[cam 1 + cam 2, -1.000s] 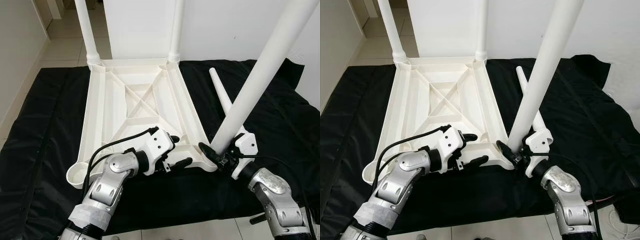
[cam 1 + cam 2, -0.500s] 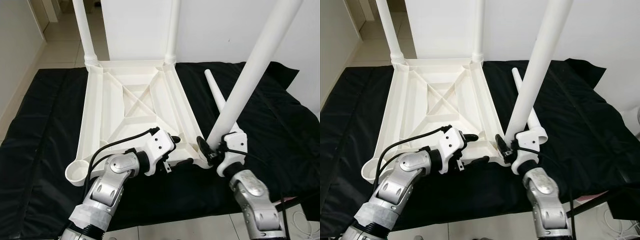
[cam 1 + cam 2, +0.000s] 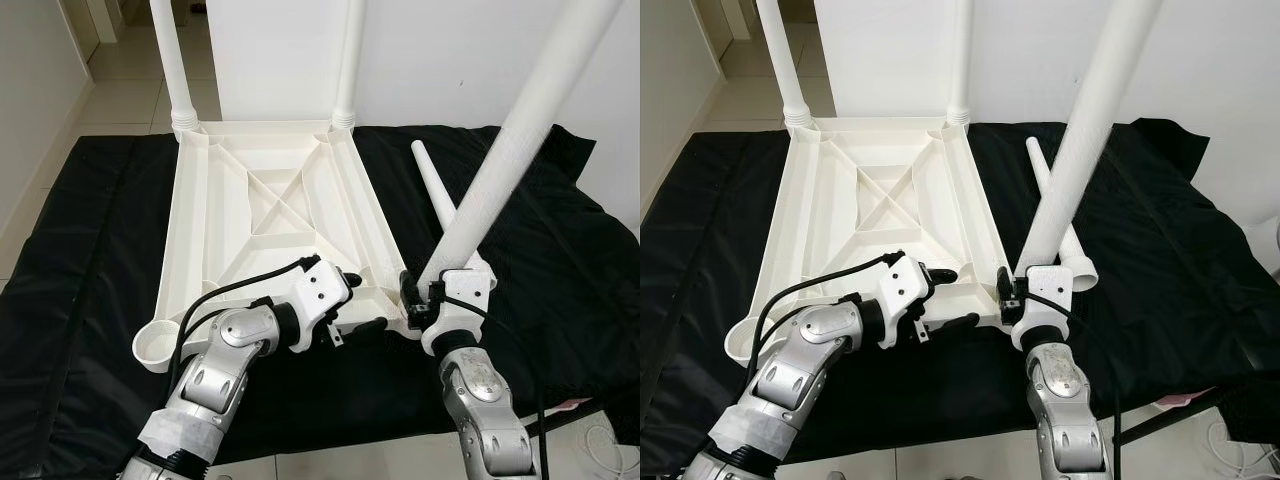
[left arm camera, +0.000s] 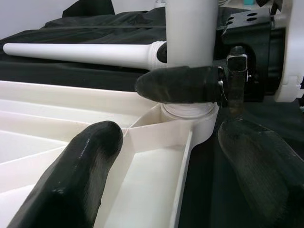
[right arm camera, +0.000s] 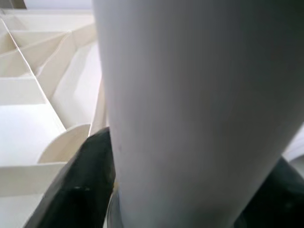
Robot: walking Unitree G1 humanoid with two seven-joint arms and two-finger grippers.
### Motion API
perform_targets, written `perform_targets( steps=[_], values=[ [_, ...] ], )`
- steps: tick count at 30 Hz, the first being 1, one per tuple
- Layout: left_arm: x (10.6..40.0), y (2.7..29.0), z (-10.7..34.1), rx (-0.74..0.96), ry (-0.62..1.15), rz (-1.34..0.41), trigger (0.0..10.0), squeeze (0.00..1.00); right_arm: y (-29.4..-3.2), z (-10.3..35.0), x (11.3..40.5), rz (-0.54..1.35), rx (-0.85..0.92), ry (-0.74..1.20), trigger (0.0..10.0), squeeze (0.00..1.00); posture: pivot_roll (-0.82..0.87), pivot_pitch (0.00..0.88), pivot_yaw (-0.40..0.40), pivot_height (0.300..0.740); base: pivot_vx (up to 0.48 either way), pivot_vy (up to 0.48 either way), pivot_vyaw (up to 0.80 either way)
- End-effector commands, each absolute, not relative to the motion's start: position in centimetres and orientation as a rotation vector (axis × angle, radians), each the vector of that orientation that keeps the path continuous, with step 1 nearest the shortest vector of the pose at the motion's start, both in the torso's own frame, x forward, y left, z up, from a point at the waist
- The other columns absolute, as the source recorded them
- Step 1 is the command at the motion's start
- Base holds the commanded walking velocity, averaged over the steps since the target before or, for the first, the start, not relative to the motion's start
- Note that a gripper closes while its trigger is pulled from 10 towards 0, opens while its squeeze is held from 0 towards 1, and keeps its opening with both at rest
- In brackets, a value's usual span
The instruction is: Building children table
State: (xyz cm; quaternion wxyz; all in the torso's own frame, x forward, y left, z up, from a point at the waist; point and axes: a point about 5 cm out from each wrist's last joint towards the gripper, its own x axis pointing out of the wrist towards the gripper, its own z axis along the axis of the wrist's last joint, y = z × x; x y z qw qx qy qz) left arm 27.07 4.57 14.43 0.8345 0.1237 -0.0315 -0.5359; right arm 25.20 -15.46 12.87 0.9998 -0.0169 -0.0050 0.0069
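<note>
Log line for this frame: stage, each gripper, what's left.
stage: third leg seated tilted in near-right socket | right gripper: shut on leg base | left gripper: open, bracing tabletop edge | left: loose leg on black cloth

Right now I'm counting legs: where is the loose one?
The loose leg lies on the black cloth to the right of the upturned table, just behind the right gripper.

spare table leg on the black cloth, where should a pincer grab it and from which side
Probably best taken from above, partway along the shaft. The spare leg lies flat on the black cloth, to the right of the upturned tabletop, so its round sides are open from above. Its wide end runs behind the leg that the right pincer holds, so the narrow far half looks easier.
</note>
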Motion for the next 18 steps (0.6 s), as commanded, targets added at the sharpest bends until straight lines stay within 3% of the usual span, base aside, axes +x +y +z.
perform_targets(
  steps=[1, 11, 12, 18],
  values=[
    [27.2, 4.5, 14.3, 0.259, -0.068, -1.085, 10.0, 0.00, -15.5, 12.6, 25.1, 0.024, -0.014, -0.004, 10.0, 1.00, -0.06, 0.019, -0.043, 0.740, 0.000, 0.000, 0.00],
    [27.3, 4.4, 14.4, 0.263, -0.071, -1.089, 10.0, 0.00, -16.2, 13.5, 25.2, 0.186, -0.042, -0.049, 10.0, 1.00, -0.06, 0.016, -0.041, 0.740, 0.000, 0.000, 0.00],
    [27.3, 4.5, 14.4, 0.264, -0.069, -1.090, 10.0, 0.00, -16.4, 13.5, 25.2, 0.274, -0.068, -0.047, 10.0, 0.00, -0.05, 0.017, -0.042, 0.740, 0.000, 0.000, 0.00],
    [27.0, 4.4, 14.3, 0.259, -0.061, -1.101, 10.0, 0.00, -17.1, 13.6, 25.3, 0.480, -0.142, -0.046, 10.0, 0.00, -0.05, 0.021, -0.041, 0.740, 0.000, 0.000, 0.00]
  ],
)
